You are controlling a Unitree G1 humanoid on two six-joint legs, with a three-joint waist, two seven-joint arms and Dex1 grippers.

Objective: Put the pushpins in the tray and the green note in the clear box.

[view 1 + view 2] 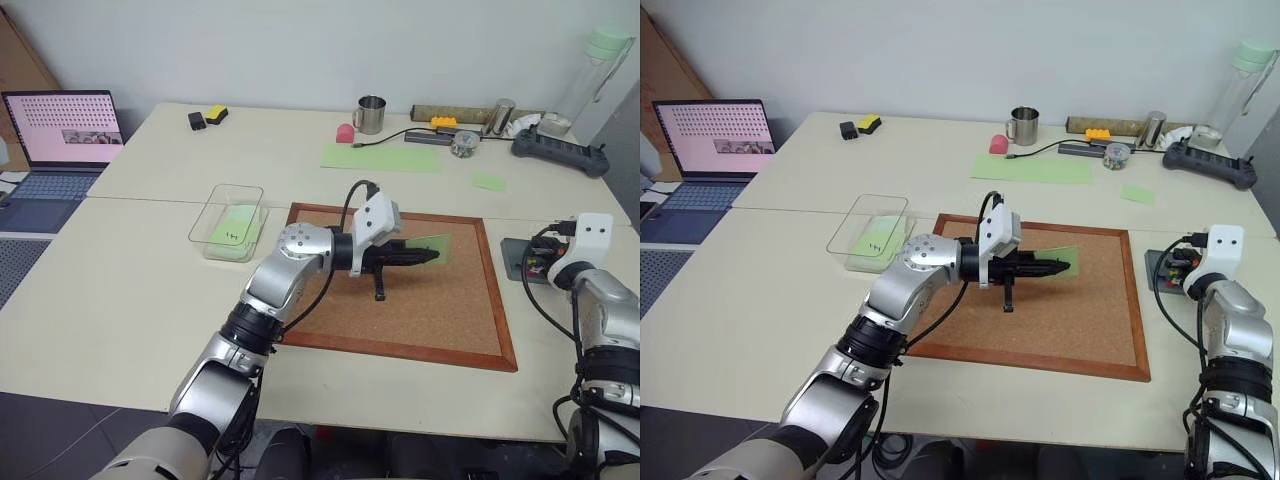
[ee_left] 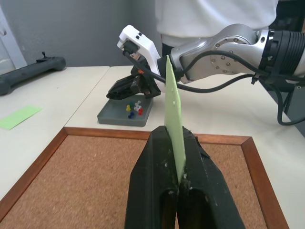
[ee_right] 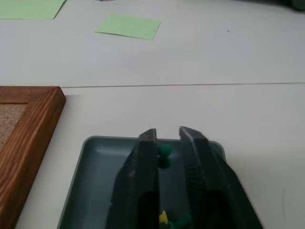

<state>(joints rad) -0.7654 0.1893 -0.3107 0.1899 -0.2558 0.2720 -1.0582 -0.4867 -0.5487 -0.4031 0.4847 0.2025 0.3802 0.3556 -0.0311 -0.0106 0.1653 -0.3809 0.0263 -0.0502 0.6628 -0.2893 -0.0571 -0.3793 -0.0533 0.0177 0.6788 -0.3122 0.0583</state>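
Two jobs are under way at once on the worktop (image 1: 120, 300). Toward its left edge lies the clear box (image 1: 229, 221), already holding one pale green note with zigzag marks; it sits just beside the left side of the corkboard (image 1: 440, 320). Over the middle of that board the left gripper (image 1: 425, 256) has its fingers pressed together on the green note (image 2: 172, 114), pinching it by one edge so the paper stands out past the fingertips, clear of the cork. Its doodle cannot be made out. At the worktop's right edge, just beside the board's right side, sits the tray (image 3: 90, 171), and the right gripper (image 3: 167, 136) hangs low over it with its fingers spread a little and nothing between them. Several pushpins (image 2: 133, 108) lie in the tray, red, blue, yellow and white among them, and a green pushpin (image 3: 164, 151) rests just beside the left fingertip.

By my reading the pin step is at its release, with the note step halfway: lifted, not yet delivered. Next, the left arm needs to carry the note toward the left, over the box's open top, lower it inside the walls and only then part its fingers, since a thin sheet can drift off if dropped from high up
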